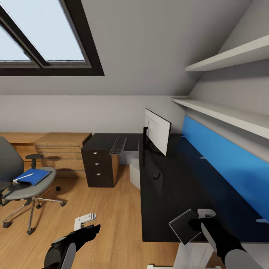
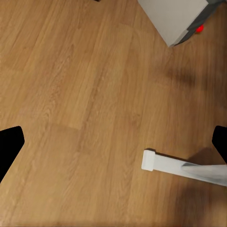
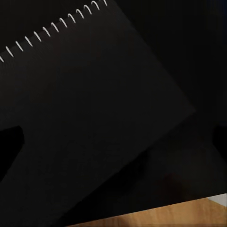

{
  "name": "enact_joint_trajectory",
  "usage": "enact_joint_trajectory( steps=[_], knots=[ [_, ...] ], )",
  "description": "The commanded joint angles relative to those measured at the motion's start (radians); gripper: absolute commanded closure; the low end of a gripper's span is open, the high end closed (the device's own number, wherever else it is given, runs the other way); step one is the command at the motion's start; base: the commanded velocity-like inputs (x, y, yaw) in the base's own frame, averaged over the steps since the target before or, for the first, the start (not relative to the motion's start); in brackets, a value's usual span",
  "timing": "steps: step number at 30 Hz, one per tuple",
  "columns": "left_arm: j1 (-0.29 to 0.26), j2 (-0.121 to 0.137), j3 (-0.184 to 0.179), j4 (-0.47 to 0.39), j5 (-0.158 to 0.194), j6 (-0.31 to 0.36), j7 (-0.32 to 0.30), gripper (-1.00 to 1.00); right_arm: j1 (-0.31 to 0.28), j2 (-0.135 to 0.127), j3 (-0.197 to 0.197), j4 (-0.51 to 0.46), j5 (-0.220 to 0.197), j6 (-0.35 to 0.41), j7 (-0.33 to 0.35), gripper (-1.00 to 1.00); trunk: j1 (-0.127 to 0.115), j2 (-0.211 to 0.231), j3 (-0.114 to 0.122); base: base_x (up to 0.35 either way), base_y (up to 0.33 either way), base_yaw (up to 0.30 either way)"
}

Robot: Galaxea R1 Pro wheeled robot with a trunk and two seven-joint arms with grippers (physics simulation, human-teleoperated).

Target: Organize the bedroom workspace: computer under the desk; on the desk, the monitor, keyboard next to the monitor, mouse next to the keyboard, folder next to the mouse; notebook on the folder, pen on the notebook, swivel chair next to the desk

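Notebook (image 1: 184, 226) under the right tool (image 1: 198, 223) overhangs the desk (image 1: 164, 201) front edge.

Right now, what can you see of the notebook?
The notebook is a thin black spiral-bound pad with a plain matte cover and a white wire coil along one edge. It lies under the open right tool, on the near end of the black desk. It is closed; nothing else visibly touches it.
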Motion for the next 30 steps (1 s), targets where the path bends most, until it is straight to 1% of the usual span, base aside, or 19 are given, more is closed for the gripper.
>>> enact_joint_trajectory(
  steps=[1, 9, 15, 17, 24, 30],
  knots=[
    [-0.001, -0.001, 0.001, -0.001, 0.011, 0.005, 0.007, -1.0, 0.0, 0.0, 0.0, -0.002, -0.005, 0.005, -0.004, -1.0, 0.0, -0.001, -0.002, -0.001, 0.0, 0.0],
    [-0.001, -0.001, 0.001, -0.001, 0.011, 0.005, 0.008, -1.0, 0.0, 0.0, 0.0, -0.004, -0.005, 0.003, -0.004, -1.0, 0.0, -0.001, -0.002, 0.001, 0.0, 0.0],
    [-0.001, -0.001, 0.001, 0.01, 0.011, 0.003, 0.009, -1.0, 0.0, 0.0, 0.001, -0.006, -0.005, 0.001, -0.005, -1.0, 0.0, -0.001, -0.002, 0.141, 0.0, 0.0],
    [-0.001, -0.001, 0.0, 0.027, 0.011, 0.003, 0.01, -1.0, 0.0, 0.0, 0.001, -0.006, -0.005, -0.001, -0.005, -1.0, 0.0, -0.001, -0.002, 0.05, 0.0, 0.0],
    [-0.001, -0.001, 0.001, 0.033, 0.01, 0.003, 0.01, -1.0, 0.0, 0.0, 0.001, -0.008, -0.005, -0.001, -0.005, -1.0, 0.0, -0.001, -0.002, 0.026, 0.0, 0.0],
    [-0.001, -0.001, 0.0, 0.034, 0.01, 0.003, 0.009, -1.0, 0.0, 0.0, 0.001, -0.008, -0.005, -0.001, -0.005, -1.0, 0.0, -0.001, -0.002, 0.195, 0.0, 0.0]
  ],
)
